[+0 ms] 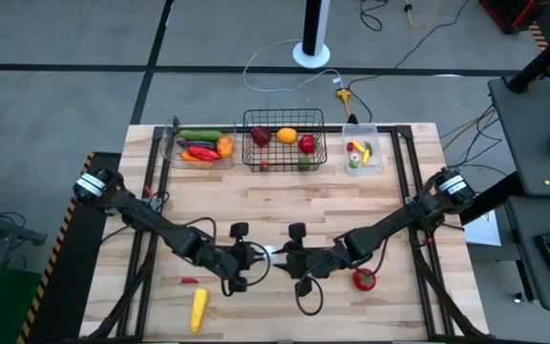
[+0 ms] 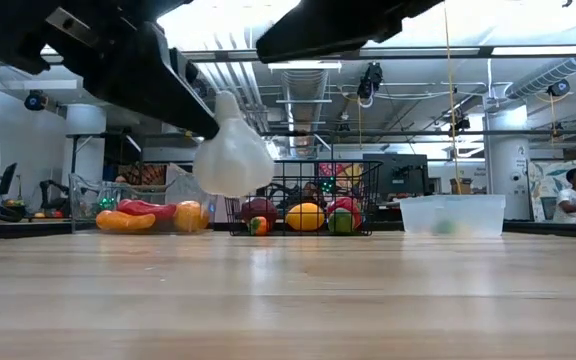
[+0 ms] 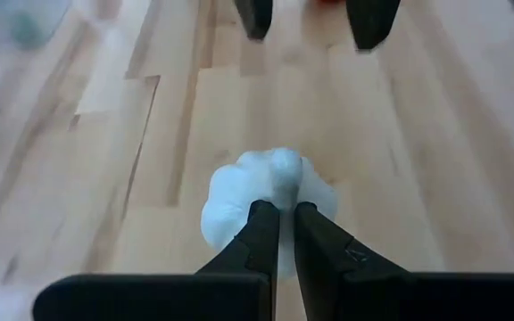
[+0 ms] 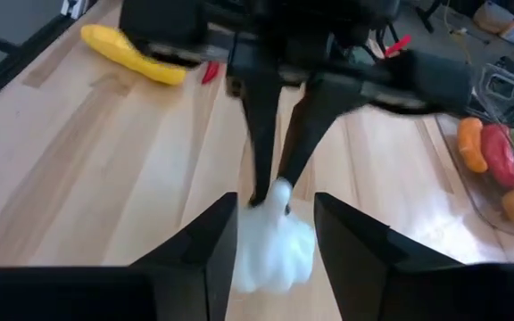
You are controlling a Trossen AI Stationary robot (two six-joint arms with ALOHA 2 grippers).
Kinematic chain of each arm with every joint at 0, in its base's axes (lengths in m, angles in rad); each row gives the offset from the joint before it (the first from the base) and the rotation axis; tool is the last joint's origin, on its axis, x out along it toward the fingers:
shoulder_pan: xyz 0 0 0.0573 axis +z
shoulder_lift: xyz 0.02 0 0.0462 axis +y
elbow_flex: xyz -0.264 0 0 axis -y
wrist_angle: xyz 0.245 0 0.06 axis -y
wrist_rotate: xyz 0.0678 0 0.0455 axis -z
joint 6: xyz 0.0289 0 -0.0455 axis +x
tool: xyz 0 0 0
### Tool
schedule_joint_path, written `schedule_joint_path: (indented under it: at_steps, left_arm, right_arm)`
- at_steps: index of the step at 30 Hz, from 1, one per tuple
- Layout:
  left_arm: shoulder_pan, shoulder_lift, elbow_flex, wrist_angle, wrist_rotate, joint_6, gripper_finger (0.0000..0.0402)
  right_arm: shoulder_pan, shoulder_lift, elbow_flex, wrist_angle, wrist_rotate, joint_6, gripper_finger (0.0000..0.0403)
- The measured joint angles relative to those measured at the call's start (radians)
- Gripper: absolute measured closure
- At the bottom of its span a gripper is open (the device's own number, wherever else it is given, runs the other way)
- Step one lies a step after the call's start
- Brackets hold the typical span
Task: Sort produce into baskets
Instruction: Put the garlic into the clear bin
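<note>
Garlic [image 3: 270, 192] pinched, left gripper [image 3: 279, 223] jaws closed

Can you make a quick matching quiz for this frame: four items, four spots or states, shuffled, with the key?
Items:
1. garlic
2. yellow corn
3. red tomato
4. cucumber

Places or states:
A. in the clear bin at the table's far left
B. lying on the table near the front edge, on the left arm's side
C. on the table beside the right tool
D. pinched by the left tool, lifted off the table

Pairs: 1-D, 2-B, 3-C, 4-A
</note>
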Motion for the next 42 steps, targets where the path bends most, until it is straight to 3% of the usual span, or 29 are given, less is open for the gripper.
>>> schedule_joint_path:
  at_steps: [6,13,23,30,34,38,42]
  left_arm:
    - [0.039,-0.090,0.053,-0.250,-0.084,-0.035,0.0393]
    - [0.180,-0.234,0.065,-0.511,-0.143,-0.086,0.0393]
    - [0.428,-0.453,0.066,-0.696,-0.213,-0.008,0.0393]
    - [0.683,-0.557,0.075,-0.711,-0.218,0.142,0.0393]
    - [0.895,-0.553,0.076,-0.712,-0.154,0.197,0.0395]
    - [1.088,-0.509,0.076,-0.713,-0.015,0.219,0.0398]
    - [1.210,-0.440,0.076,-0.712,0.130,0.219,0.0398]
  right_arm:
    - [0.000,-0.054,-0.001,-0.050,0.001,-0.002,0.0251]
    - [-0.001,-0.094,-0.001,-0.073,0.001,0.005,0.0252]
    - [-0.002,-0.096,-0.003,-0.082,0.001,0.011,0.0246]
    - [-0.002,-0.096,-0.003,-0.081,0.001,0.015,0.0245]
    - [-0.008,-0.096,-0.004,-0.081,0.001,0.015,0.0243]
    - [-0.015,-0.095,-0.004,-0.081,0.001,0.015,0.0244]
    - [-0.020,-0.095,-0.004,-0.081,0.001,0.015,0.0244]
